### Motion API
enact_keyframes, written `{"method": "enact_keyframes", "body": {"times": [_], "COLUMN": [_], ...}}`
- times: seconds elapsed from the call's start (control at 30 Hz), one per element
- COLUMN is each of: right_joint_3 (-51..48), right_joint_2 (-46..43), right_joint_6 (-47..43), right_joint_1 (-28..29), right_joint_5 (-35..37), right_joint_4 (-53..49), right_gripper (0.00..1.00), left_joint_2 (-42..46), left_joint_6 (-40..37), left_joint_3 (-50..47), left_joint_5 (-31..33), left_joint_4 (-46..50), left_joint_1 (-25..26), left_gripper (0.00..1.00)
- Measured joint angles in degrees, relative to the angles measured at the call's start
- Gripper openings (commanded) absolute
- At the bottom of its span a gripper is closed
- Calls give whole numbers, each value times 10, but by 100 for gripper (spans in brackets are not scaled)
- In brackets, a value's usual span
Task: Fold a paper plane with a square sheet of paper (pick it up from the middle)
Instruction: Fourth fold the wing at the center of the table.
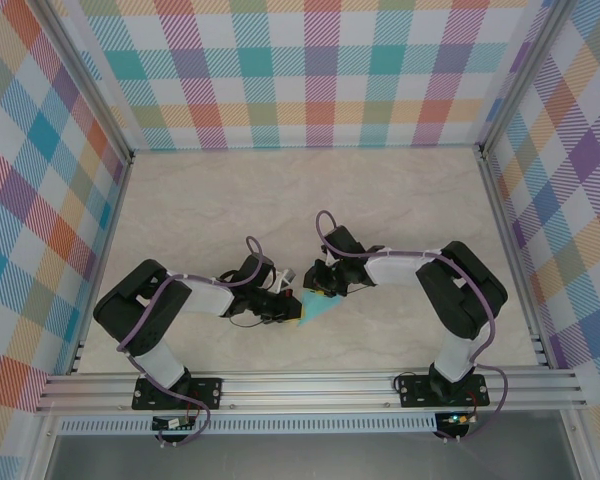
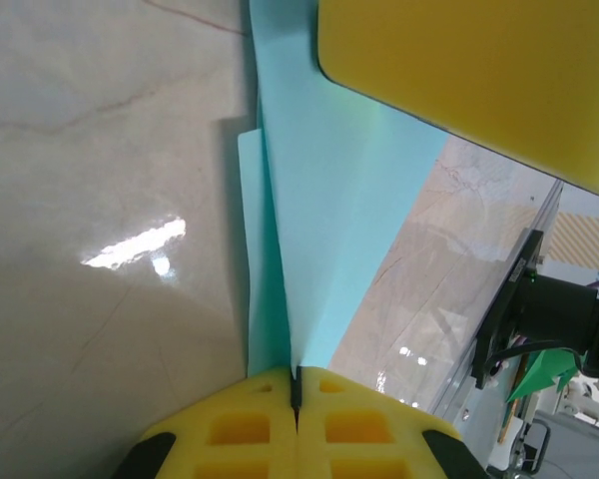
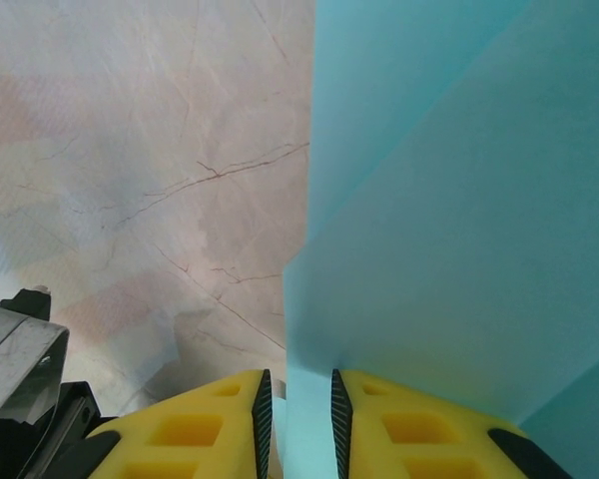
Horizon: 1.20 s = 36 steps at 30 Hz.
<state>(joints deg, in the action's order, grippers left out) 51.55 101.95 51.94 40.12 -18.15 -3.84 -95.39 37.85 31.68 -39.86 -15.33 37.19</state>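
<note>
Paper plane (image 1: 320, 309) sits between our grippers: left gripper (image 2: 296, 384) pinches it closed, right gripper (image 3: 298, 404) is part open at its edge.

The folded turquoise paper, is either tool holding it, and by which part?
Only the left is. The left tool is shut on an edge of the folded turquoise paper at its crease; the right tool stands part open at another edge.

No readable text, label, brand or number on anything here
</note>
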Motion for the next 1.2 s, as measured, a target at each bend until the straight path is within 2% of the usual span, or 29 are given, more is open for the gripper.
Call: {"method": "enact_keyframes", "body": {"times": [0.7,0.93,1.2], "right_joint_3": [21,20,15], "right_joint_2": [24,25,25], "right_joint_6": [-4,-3,-3], "right_joint_1": [-4,-4,-4], "right_joint_5": [-6,-5,-6], "right_joint_4": [0,0,11], "right_gripper": [25,24,24], "left_joint_2": [0,7,26], "left_joint_6": [18,15,5], "left_joint_3": [-5,-4,-4], "left_joint_5": [3,5,7], "left_joint_4": [-13,-5,20], "left_joint_1": [-3,-3,-6], "left_gripper": [0,11,6]}}
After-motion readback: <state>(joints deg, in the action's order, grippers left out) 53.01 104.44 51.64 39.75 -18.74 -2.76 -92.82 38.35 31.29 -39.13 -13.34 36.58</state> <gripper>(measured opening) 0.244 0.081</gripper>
